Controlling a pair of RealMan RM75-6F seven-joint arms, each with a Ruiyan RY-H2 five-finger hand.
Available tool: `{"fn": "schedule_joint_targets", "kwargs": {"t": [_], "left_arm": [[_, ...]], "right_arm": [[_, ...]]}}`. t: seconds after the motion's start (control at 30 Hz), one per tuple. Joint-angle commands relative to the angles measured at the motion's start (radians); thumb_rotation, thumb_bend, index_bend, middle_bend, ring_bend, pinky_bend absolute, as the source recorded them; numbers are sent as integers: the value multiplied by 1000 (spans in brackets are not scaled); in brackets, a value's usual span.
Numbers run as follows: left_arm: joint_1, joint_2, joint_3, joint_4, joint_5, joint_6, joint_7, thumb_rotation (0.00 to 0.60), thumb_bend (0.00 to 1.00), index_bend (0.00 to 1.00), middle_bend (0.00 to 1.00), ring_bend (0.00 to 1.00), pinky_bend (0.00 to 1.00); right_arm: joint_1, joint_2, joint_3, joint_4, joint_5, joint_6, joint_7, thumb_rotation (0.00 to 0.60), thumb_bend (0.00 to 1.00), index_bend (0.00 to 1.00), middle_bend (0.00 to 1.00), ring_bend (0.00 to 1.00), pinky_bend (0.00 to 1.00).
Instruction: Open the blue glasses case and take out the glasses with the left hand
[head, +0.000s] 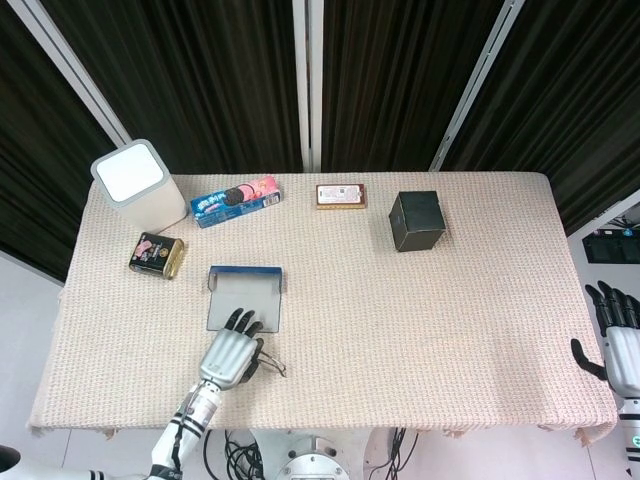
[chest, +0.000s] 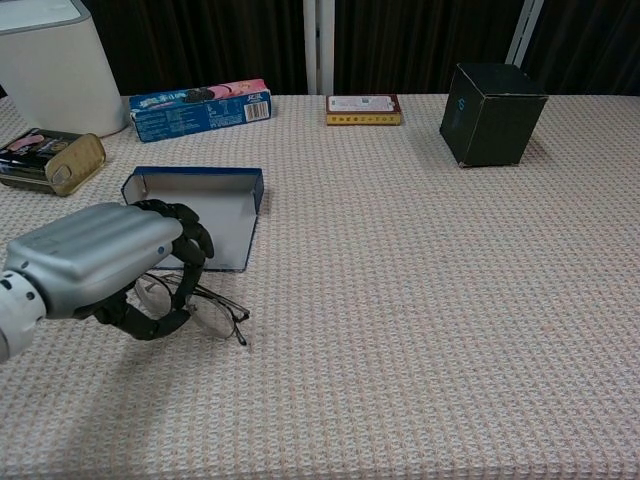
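The blue glasses case (head: 245, 297) (chest: 215, 207) lies open on the left half of the table, its inside bare. My left hand (head: 231, 359) (chest: 100, 262) is just in front of the case, nearer the table's front edge, fingers curled around the thin-framed glasses (head: 266, 362) (chest: 210, 309). The glasses are outside the case, low over the cloth, with one lens and a temple sticking out to the right of the hand. My right hand (head: 620, 340) hangs off the table's right edge with fingers spread and nothing in it.
A white cube-shaped box (head: 138, 184) stands at the back left, with a biscuit pack (head: 234, 200), a small tin (head: 157, 254), a flat brown box (head: 341, 195) and a black cube (head: 416, 220) along the back. Woven cloth (head: 420, 330) covers the table.
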Motion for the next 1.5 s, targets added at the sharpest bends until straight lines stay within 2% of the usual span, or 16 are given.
{"fn": "schedule_joint_targets", "kwargs": {"t": [0.03, 0.1, 0.27, 0.43, 0.73, 0.83, 0.93, 1.07, 1.27, 1.5], "left_arm": [[-7, 14, 10, 7, 30, -30, -39, 600, 295, 120, 153, 72, 88], [-8, 16, 10, 17, 68, -30, -70, 600, 224, 3, 93, 71, 80], [-4, 16, 8, 49, 159, -15, -137, 600, 160, 0, 34, 58, 73], [3, 23, 3, 51, 172, -14, -149, 600, 157, 0, 24, 31, 61], [15, 88, -38, -20, 208, 37, -123, 600, 158, 0, 9, 0, 36], [19, 135, -66, -37, 220, 65, -116, 600, 158, 0, 0, 0, 11], [41, 189, -101, -30, 251, 137, -126, 600, 160, 0, 0, 0, 4], [90, 320, -125, -37, 241, 199, -173, 600, 164, 0, 0, 0, 4], [179, 522, -134, -66, 180, 243, -320, 600, 165, 0, 0, 0, 0], [246, 669, -111, -61, 161, 231, -454, 600, 165, 0, 0, 0, 0]], "right_arm": [[0, 1, 1, -2, 0, 1, -1, 600, 326, 0, 0, 0, 0], [1, 2, 2, -4, 0, 2, -4, 600, 327, 0, 0, 0, 0], [3, 1, 2, -6, 2, -3, -7, 600, 327, 0, 0, 0, 0], [3, -1, 1, -4, 4, -6, -9, 600, 327, 0, 0, 0, 0], [2, 2, 2, -9, 2, 0, -12, 600, 327, 0, 0, 0, 0], [2, 2, 2, -10, 0, 1, -13, 600, 327, 0, 0, 0, 0], [1, 3, 3, -12, 0, 6, -13, 600, 327, 0, 0, 0, 0], [-5, 11, 7, -20, -9, 30, -18, 600, 326, 0, 0, 0, 0], [-19, 13, 11, -41, -20, 75, -61, 600, 321, 0, 0, 0, 0], [-20, 1, 14, -70, -15, 87, -128, 600, 320, 0, 0, 0, 0]]}}
